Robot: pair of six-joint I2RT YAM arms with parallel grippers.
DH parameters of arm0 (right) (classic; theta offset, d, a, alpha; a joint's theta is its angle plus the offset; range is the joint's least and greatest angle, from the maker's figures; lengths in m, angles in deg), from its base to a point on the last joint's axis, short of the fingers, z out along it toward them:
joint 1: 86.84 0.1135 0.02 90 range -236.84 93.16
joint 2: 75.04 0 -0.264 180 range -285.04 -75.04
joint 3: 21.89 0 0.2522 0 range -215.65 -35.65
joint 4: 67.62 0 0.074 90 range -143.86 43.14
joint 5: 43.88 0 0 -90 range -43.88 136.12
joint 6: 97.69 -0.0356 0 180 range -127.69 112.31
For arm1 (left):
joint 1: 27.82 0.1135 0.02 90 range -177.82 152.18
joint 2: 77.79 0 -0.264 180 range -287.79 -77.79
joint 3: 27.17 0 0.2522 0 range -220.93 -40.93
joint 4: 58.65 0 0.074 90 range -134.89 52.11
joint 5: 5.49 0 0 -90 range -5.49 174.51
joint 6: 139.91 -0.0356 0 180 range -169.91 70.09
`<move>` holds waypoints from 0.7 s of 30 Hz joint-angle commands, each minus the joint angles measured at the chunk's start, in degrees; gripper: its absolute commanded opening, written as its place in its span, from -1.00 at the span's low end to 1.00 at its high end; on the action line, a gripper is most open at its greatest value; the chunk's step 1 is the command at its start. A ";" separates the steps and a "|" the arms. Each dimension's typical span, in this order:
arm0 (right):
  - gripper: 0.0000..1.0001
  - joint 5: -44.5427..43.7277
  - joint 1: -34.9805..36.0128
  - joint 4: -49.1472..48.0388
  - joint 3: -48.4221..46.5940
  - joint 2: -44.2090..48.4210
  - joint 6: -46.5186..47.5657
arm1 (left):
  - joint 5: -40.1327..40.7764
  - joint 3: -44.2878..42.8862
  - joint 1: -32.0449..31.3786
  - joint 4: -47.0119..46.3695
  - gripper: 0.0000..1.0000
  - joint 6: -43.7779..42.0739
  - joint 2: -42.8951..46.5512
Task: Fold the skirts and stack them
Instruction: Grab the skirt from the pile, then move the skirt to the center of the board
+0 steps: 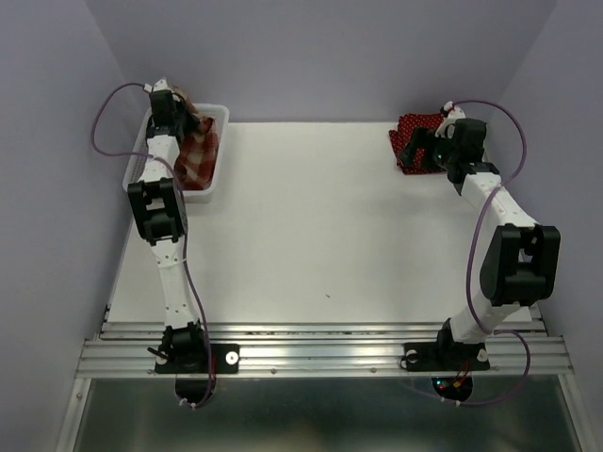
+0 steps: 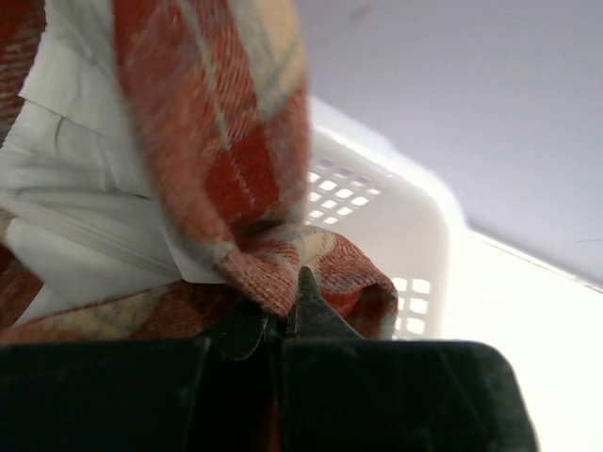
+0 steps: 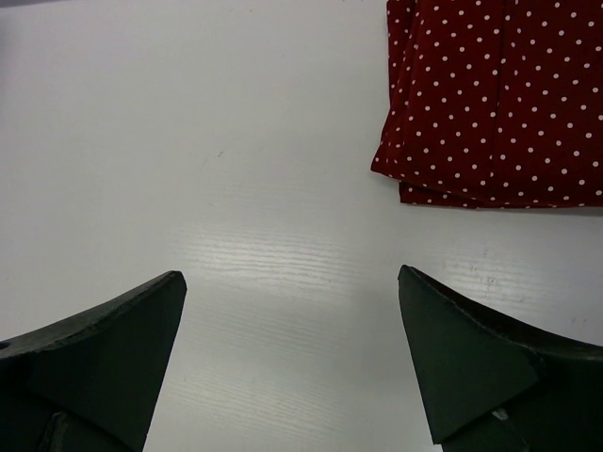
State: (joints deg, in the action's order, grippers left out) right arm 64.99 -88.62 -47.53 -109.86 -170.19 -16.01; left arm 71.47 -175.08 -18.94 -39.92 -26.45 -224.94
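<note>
The red-and-cream plaid skirt (image 1: 196, 151) hangs over the white lattice basket (image 1: 219, 115) at the back left. My left gripper (image 1: 175, 111) is shut on a fold of that plaid skirt (image 2: 236, 169), its jaws pressed together around the cloth in the left wrist view (image 2: 287, 301). Folded dark red polka-dot skirts (image 1: 415, 139) lie at the back right, and they also show in the right wrist view (image 3: 499, 94). My right gripper (image 3: 292, 311) is open and empty over bare table, just beside the polka-dot pile. How many polka-dot skirts are in the pile I cannot tell.
The basket's latticed wall (image 2: 377, 202) stands right behind the held cloth. Purple-grey walls enclose the table on the left, back and right. A metal rail (image 1: 320, 353) runs along the near edge by the arm bases.
</note>
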 commanded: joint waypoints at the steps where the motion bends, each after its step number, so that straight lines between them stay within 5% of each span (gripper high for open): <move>1: 1.00 1.43 0.90 0.00 -0.50 3.21 0.85 | 3.00 3.89 0.52 -10.85 -1.00 0.00 21.44; 8: 1.00 0.29 0.90 -6.13 9.25 13.93 -5.73 | 3.38 12.23 0.43 -17.79 -1.00 4.04 47.17; 14: 1.00 -2.08 0.90 -14.14 18.04 25.00 -14.53 | -13.12 18.75 -1.58 -28.17 -1.00 12.56 58.46; 21: 1.00 -7.52 0.90 -14.85 23.76 33.53 -16.55 | -16.41 16.55 -19.33 -28.88 -1.00 8.09 64.27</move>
State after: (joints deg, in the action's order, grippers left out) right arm 61.97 -88.18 -58.33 -87.81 -139.18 -30.00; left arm 59.32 -160.00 -32.03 -67.11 -17.18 -159.52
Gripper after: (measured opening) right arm 0.995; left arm 0.066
